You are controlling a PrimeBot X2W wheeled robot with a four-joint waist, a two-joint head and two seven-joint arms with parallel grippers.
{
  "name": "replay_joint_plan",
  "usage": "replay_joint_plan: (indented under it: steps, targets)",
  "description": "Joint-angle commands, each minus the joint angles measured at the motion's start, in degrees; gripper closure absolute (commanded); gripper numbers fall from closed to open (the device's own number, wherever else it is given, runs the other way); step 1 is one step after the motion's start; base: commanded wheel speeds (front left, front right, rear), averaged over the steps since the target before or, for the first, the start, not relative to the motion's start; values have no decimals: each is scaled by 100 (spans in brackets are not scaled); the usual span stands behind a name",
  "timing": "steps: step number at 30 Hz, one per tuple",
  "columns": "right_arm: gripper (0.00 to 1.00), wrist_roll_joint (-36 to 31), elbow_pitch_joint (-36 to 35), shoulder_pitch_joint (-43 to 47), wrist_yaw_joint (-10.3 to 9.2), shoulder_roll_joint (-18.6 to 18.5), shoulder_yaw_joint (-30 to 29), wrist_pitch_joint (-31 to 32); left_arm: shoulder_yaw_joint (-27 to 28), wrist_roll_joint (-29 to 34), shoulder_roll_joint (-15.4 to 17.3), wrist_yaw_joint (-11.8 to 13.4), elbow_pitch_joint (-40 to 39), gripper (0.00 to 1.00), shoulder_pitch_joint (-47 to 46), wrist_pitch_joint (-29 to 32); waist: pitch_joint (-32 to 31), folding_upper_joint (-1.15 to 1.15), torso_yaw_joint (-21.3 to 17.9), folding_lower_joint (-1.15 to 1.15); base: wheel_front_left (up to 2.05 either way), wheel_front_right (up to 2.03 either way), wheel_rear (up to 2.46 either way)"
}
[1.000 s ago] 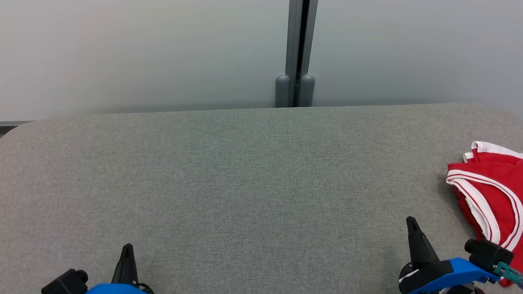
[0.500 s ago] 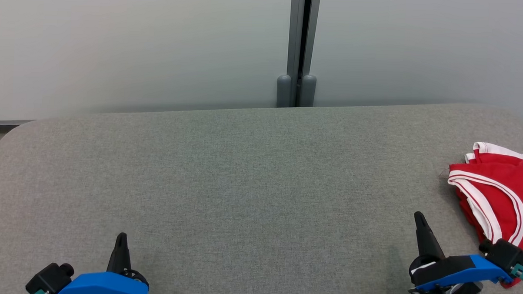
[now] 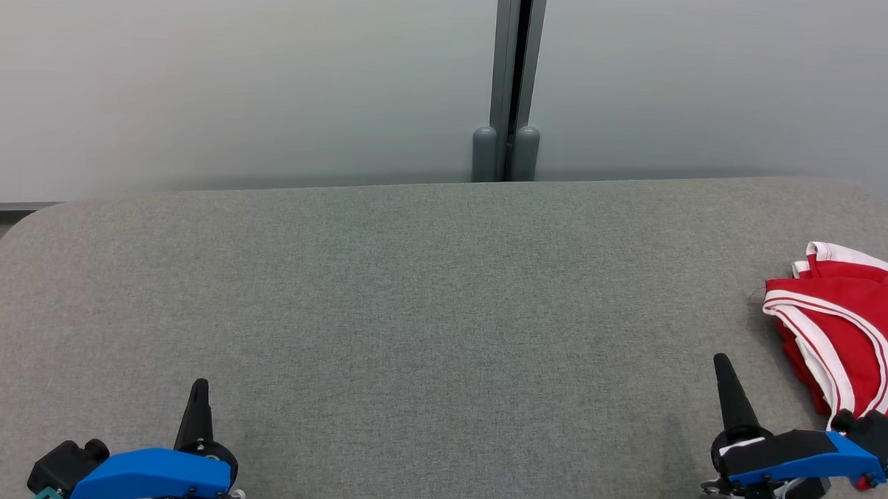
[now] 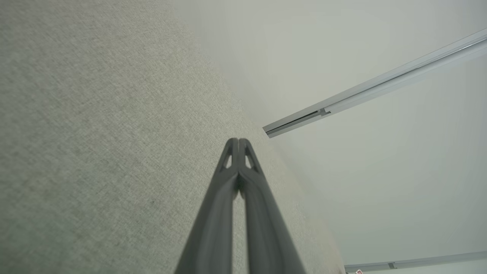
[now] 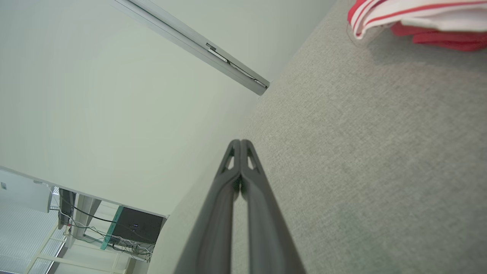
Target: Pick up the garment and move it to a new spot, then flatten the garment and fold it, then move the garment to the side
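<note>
- Red garment (image 3: 847,334) w/ white trim is lying bunched on the grey fabric tabletop (image 3: 442,316), right at the tabletop's right edge, partly running out of the head view
- L hand (image 3: 199,387) is sitting over the tabletop's near-left part, its blue body low at the near edge, fingers pointing twd the tabletop's far edge
- L hand's 2 dark fingers are pressing together, tips touching in the L wrist view
- R hand (image 3: 722,363) is sitting over the tabletop's near-right part, also pointing twd the far edge; fingers are closing tip to tip, not gripping any cloth
- Garment is lying nearer the tabletop's right edge than the R hand, close by but apart from its fingers
- Pale panels (image 3: 236,72) & a grey post (image 3: 515,60) are standing behind the tabletop's far edge
</note>
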Motion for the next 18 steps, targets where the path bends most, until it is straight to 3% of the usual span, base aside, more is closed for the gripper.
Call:
replay_joint_plan:
  steps: [1, 18]
  targets:
    - [100, 188, -124, 13, 1, -8, -34, 48, 41, -161, 7, -41, -98, 100, -142, 39, 0, 0, 3, 0, 0, 0, 0]
    - [100, 1197, -360, 77, 1, -8, -160, 306, 216, -1093, 8, -164, -249, 100, -240, 302, 4, 0, 32, 0, 0, 0, 0]
